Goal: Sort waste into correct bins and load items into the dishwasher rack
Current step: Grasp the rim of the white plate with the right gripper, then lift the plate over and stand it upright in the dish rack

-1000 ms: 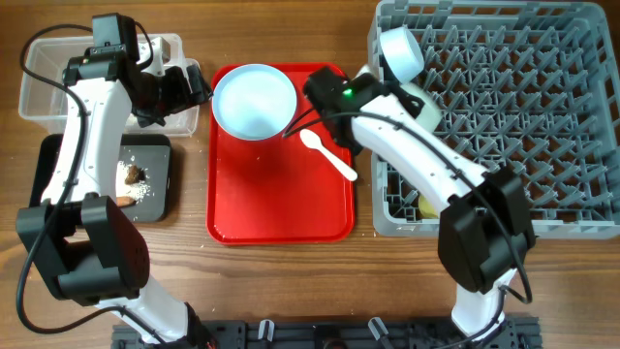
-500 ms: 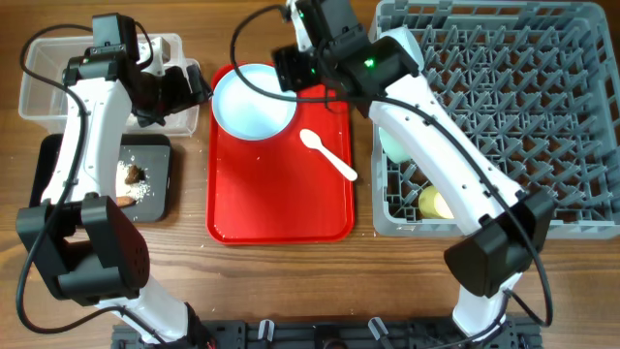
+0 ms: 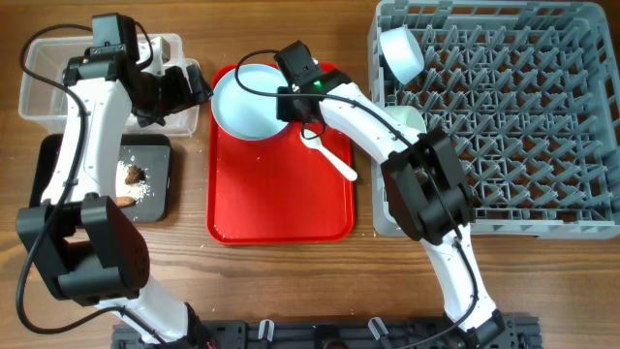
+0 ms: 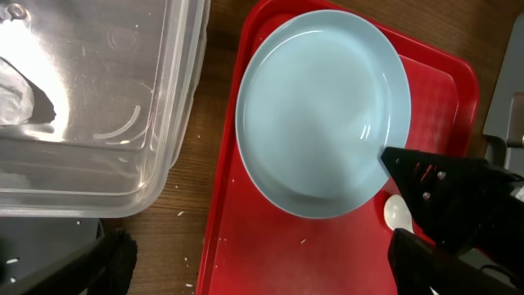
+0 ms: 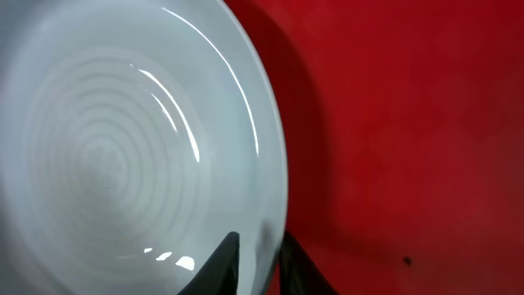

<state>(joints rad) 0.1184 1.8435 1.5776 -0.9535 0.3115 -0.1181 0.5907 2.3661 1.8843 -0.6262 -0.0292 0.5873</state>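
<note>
The pale blue plate [image 3: 250, 97] lies at the back of the red serving tray [image 3: 281, 208]; it also shows in the left wrist view [image 4: 319, 115] and the right wrist view [image 5: 115, 147]. My right gripper [image 3: 295, 105] [image 5: 260, 264] is at the plate's right rim, one finger inside and one outside, closing on it. The white spoon [image 3: 329, 157] lies on the tray to the right of the plate. My left gripper [image 3: 190, 90] [image 4: 254, 270] is open and empty, hovering between the clear tub [image 3: 44, 78] and the tray. A white bowl [image 3: 400, 52] stands in the grey dishwasher rack [image 3: 513, 126].
The black tray [image 3: 160, 155] at the left holds a brown lump [image 3: 133, 174], white crumbs [image 3: 145, 192] and an orange stick [image 3: 124, 201]. White tissue [image 4: 16, 90] lies in the clear tub. A few crumbs lie on the red tray. The right arm spans the rack's left edge.
My right arm has swung from the rack's left side over the tray, and its gripper now sits on the plate's right rim. The left arm has not moved.
</note>
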